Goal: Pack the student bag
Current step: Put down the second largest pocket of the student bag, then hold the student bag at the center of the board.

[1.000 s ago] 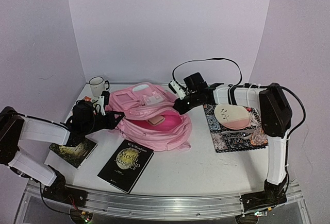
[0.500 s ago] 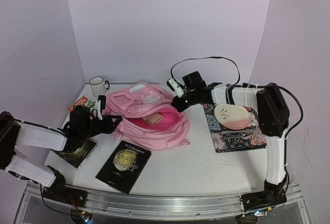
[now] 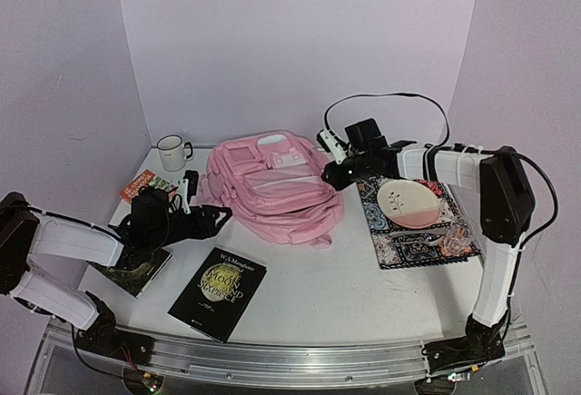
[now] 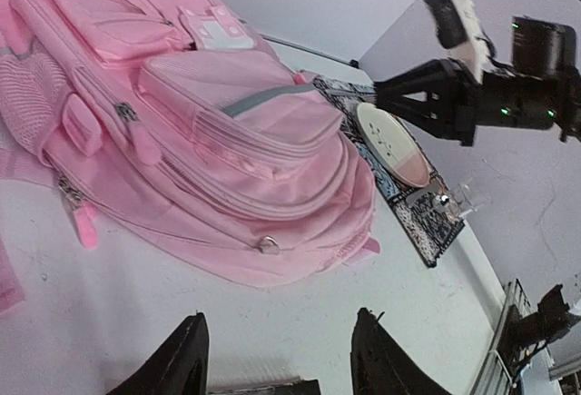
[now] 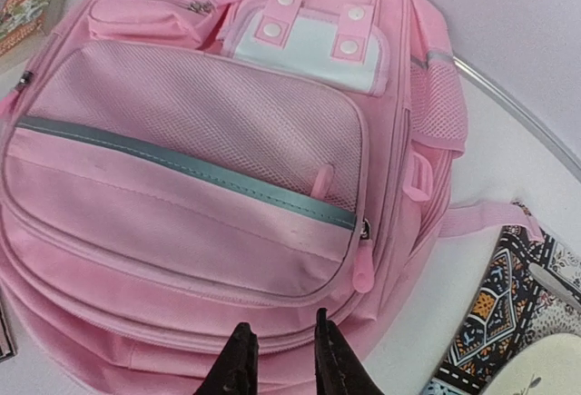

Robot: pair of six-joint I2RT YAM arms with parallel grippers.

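Note:
The student bag [image 3: 272, 191] is a big pink backpack lying with its front up at the middle of the table, its flap down. In the left wrist view the bag [image 4: 209, 141] lies beyond my left gripper [image 4: 281, 360], which stands open over bare table with nothing between its fingers. From above, the left gripper [image 3: 214, 218] sits just off the bag's left side. My right gripper [image 3: 332, 177] is at the bag's right side. In its own view the right gripper [image 5: 283, 360] is narrowly open just over the bag's [image 5: 182, 204] lower seam, near a pink zip pull [image 5: 363, 272], gripping nothing.
A white mug [image 3: 171, 152] stands at the back left. A red book [image 3: 143, 183] lies in front of it, a dark book [image 3: 136, 268] lies under the left arm, and a black book [image 3: 220, 291] lies near the front. A plate [image 3: 408, 202] rests on a patterned mat [image 3: 427, 245] on the right.
Both grippers have opened and let go of the bag's mouth. The flap has dropped shut, hiding the inside. The left gripper has stayed about where it was, the right one has pulled back to the right.

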